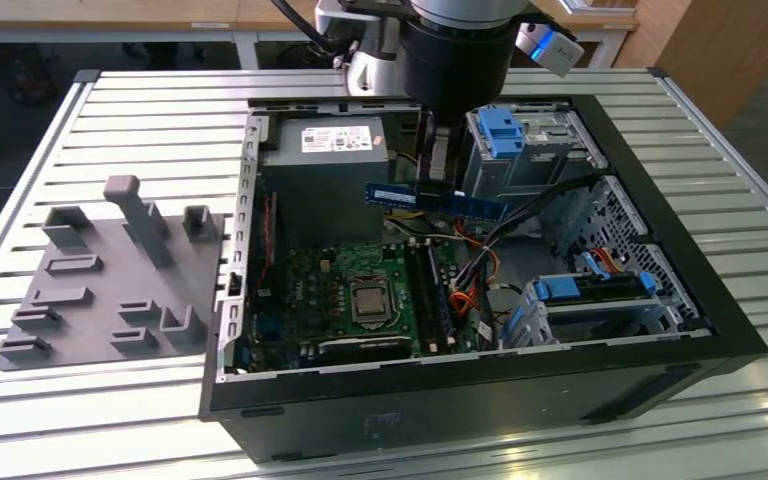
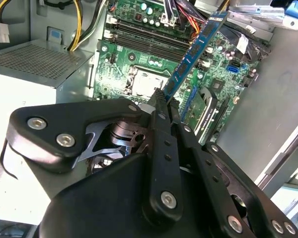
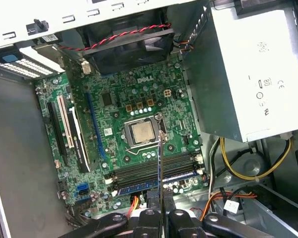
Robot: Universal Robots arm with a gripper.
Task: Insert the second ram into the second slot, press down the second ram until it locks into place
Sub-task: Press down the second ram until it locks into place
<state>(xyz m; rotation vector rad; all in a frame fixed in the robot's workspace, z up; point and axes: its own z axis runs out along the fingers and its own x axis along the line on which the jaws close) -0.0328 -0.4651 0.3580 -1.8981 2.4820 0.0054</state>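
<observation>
The second ram [image 1: 434,200], a thin blue board, hangs level above the open computer case [image 1: 744,345], over the motherboard [image 1: 317,290]. My gripper [image 1: 427,178] is shut on it from above. In the second wrist view the ram [image 2: 193,49] sticks out from the gripper [image 2: 161,98] towards the board. It shows edge-on [image 3: 160,163] in the first wrist view, crossing the memory slots [image 3: 139,172] at about a right angle and well above them. Which of them is the second slot I cannot tell. A blue strip [image 3: 154,185] lies along one slot.
A grey power supply [image 1: 324,150] fills the case's far corner. Drive cages with blue clips [image 1: 504,130] [image 1: 584,290] and loose cables [image 1: 471,270] stand at the exterior view's right. The processor socket [image 1: 364,300] sits beside the slots. A grey fixture plate [image 1: 117,270] lies beside the case.
</observation>
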